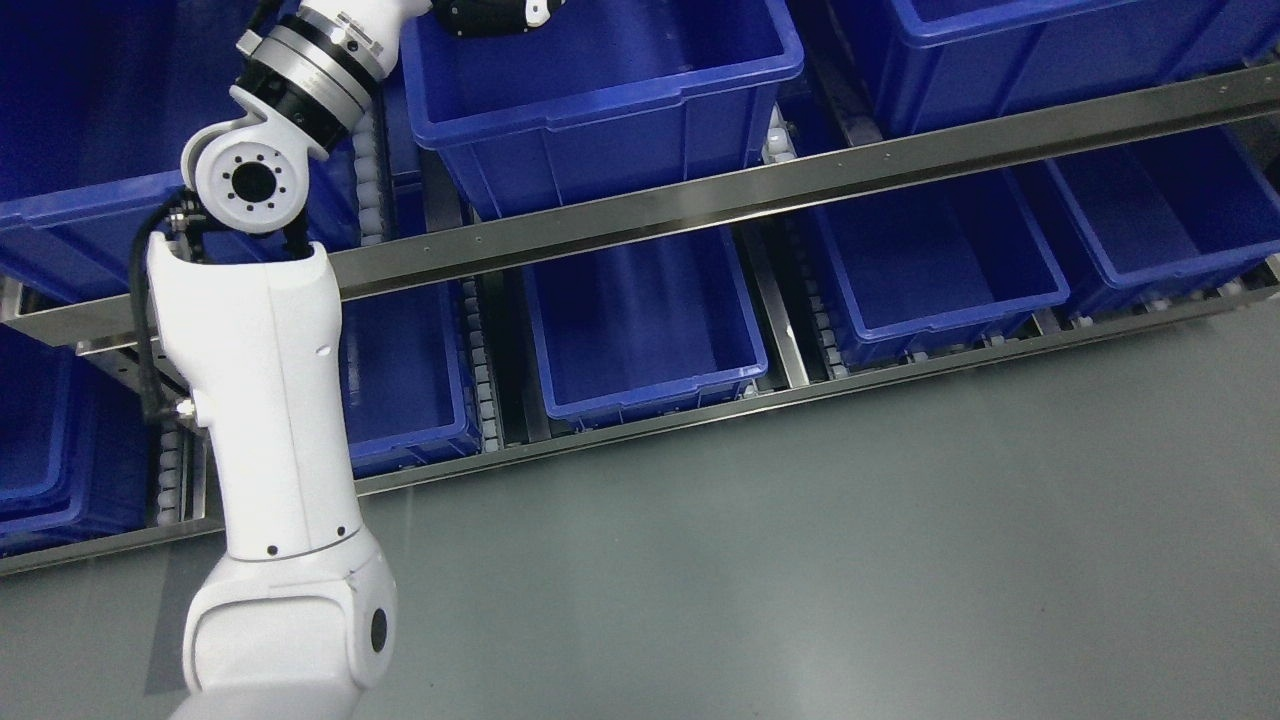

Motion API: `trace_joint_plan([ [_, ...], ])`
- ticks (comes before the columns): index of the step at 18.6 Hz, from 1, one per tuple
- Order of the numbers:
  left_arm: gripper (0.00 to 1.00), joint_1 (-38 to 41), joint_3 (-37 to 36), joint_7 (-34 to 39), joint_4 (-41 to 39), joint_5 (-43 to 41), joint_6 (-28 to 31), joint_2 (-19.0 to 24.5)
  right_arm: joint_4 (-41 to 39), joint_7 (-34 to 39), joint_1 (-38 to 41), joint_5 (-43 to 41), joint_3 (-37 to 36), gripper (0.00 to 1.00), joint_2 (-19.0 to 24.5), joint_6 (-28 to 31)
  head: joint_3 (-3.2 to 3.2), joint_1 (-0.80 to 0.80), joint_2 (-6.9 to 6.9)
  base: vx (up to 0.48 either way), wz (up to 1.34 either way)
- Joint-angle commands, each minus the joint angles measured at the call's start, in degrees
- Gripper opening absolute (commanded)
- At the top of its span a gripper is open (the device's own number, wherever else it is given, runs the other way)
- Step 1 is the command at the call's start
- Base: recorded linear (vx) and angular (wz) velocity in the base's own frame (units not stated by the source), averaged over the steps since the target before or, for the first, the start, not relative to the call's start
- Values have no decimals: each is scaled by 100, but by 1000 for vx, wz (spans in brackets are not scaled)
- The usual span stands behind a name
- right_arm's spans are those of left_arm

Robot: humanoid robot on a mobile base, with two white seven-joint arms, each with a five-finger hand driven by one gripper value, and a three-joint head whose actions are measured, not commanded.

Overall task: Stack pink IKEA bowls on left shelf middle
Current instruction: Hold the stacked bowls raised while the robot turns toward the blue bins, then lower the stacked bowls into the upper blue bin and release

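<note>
No pink bowl shows anywhere in the head view. My left arm (270, 430) rises from the lower left, bends at the white elbow joint (248, 180) and reaches to the top edge. Only the black base of the left hand (488, 14) shows there, above the near left corner of a blue bin (640, 120) on the upper shelf level. The rest of the hand is cut off by the picture's edge. The inside of that bin shows only bare blue walls.
A steel shelf rail (800, 180) runs diagonally across. Under it stand several blue bins, such as one in the middle (650, 330) and one to the right (930, 270). Roller tracks (478, 370) separate them. Grey floor (850, 560) fills the lower right.
</note>
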Motion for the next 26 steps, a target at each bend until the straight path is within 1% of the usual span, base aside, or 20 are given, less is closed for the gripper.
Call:
trace_joint_plan([
  [1, 2, -461, -77, -21, 884, -190, 21, 176, 1, 3, 0, 44, -62, 100, -100, 1, 0, 0, 0, 75, 298],
  [3, 2, -602, -164, -30, 1112, -216, 30, 176, 1, 3, 0, 44, -62, 100, -100, 1, 0, 0, 0, 83, 224],
  [7, 3, -524, -279, -56, 1289, -216, 30, 185, 1, 3, 0, 44, -62, 100, -100, 1, 0, 0, 0, 91, 150],
  [12, 3, -523, -744, -56, 1658, -216, 30, 159, 1, 3, 0, 44, -62, 100, -100, 1, 0, 0, 0, 140, 66],
  [21, 3, -330, -850, -74, 1781, -225, 56, 88, 1, 3, 0, 44, -62, 100, -100, 1, 0, 0, 0, 197, -101],
  [24, 3, -198, -842, -512, 1685, -208, 91, 88, 1, 3, 0, 44, -62, 100, -100, 1, 0, 0, 0, 150, -133],
  [26, 3, -128, -711, -899, 1335, -199, 222, 132, 1, 3, 0, 44, -62, 100, -100, 1, 0, 0, 0, 114, -92],
])
